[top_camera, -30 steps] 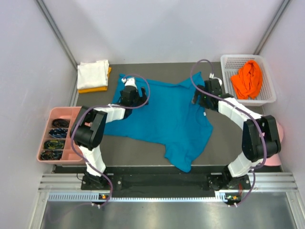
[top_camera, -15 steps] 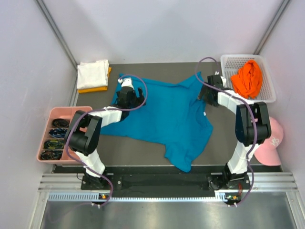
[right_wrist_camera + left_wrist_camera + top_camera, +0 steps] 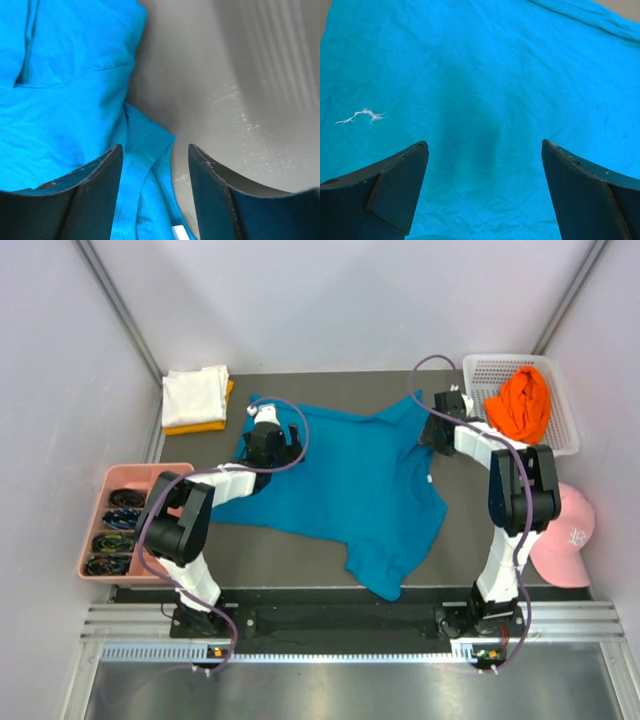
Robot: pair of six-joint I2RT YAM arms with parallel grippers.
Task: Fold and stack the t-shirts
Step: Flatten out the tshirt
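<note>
The teal-blue t-shirt (image 3: 350, 485) lies spread and rumpled in the middle of the table. My left gripper (image 3: 266, 435) hovers over its far left part, open and empty; the left wrist view shows the cloth (image 3: 485, 85) between the wide-apart fingers (image 3: 395, 185). My right gripper (image 3: 437, 430) is half open and closing over the shirt's far right edge; the right wrist view shows a folded hem (image 3: 145, 150) between its fingers (image 3: 95, 180). A white t-shirt (image 3: 195, 393) lies folded on a yellow-orange one (image 3: 200, 425) at the far left. A bright orange t-shirt (image 3: 520, 405) is bunched in the basket.
A white mesh basket (image 3: 480, 370) stands at the far right. A pink tray (image 3: 150, 475) with dark coiled items sits at the left edge. A pink baseball cap (image 3: 565, 545) lies at the right edge. Grey walls close in at the back, left and right.
My right arm has reached farther back and right, to the shirt's far right edge. My left gripper moved slightly left and is still creeping.
</note>
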